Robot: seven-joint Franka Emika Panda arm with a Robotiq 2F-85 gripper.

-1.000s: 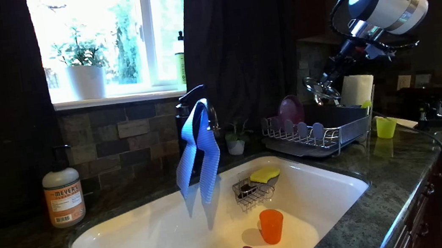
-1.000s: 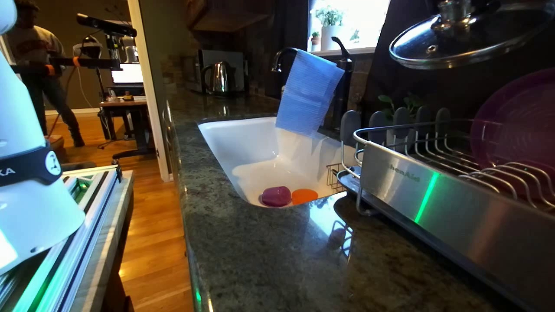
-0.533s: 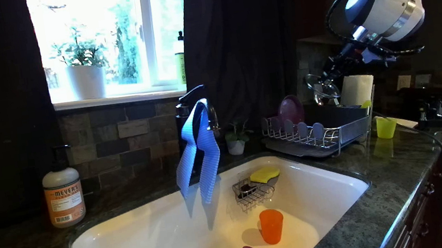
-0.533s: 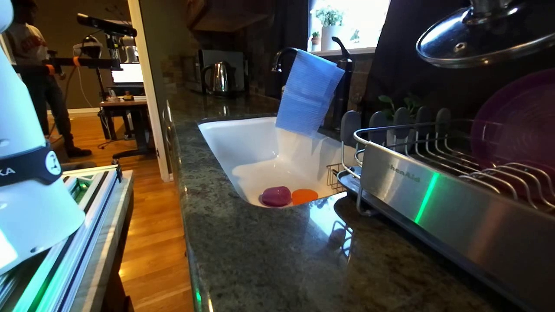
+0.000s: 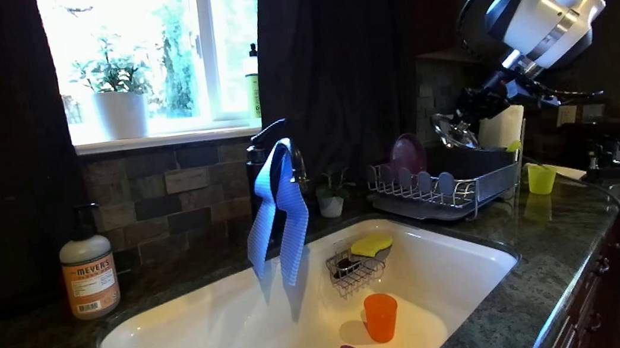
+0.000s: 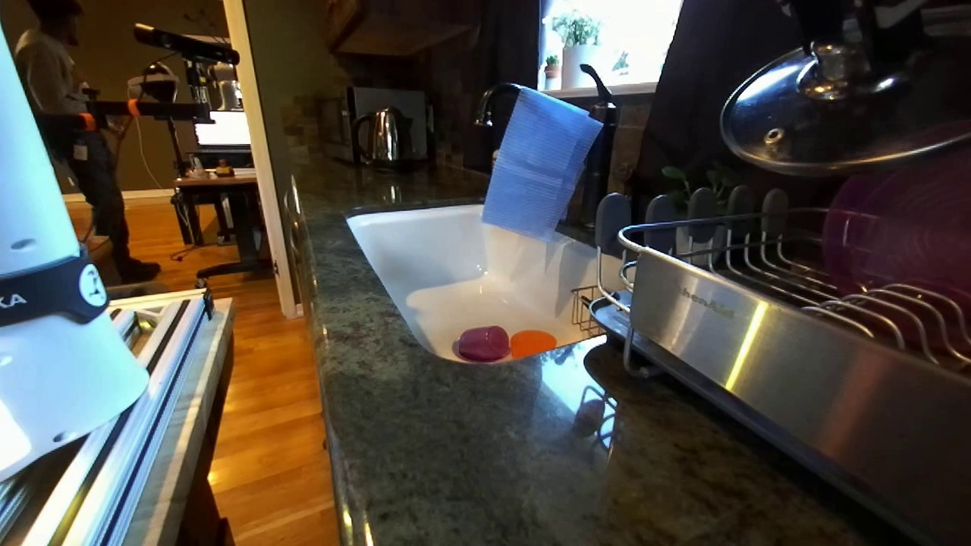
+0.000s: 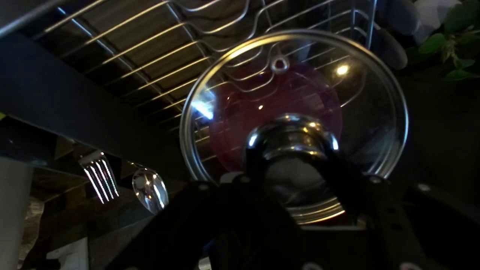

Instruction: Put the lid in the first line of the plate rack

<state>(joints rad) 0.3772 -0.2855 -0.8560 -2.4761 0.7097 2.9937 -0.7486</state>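
Observation:
The lid is round clear glass with a silvery rim and knob. It shows in both exterior views [image 5: 453, 132] [image 6: 789, 114] and in the wrist view [image 7: 375, 123]. My gripper [image 7: 292, 150] is shut on the lid's knob, one finger on each side; it also shows in an exterior view [image 5: 462, 113]. The lid hangs tilted above the plate rack, apart from its wires. The plate rack [image 6: 698, 284] has metal wires, a steel side panel and grey-tipped tines; it also shows in an exterior view [image 5: 496, 180] and the wrist view [image 7: 138, 71].
A purple plate [image 5: 407, 154] stands in the rack, seen through the lid in the wrist view [image 7: 240, 138]. A fork [image 7: 100, 176] and a spoon [image 7: 150, 189] stick out beside the rack. A yellow cup [image 5: 542, 179] stands near it. The white sink [image 5: 187, 334] adjoins.
The lid first moved right in an exterior view, then came down closer to the rack and tilted more steeply. The gripper kept its hold on the knob. The rack and plate stayed put.

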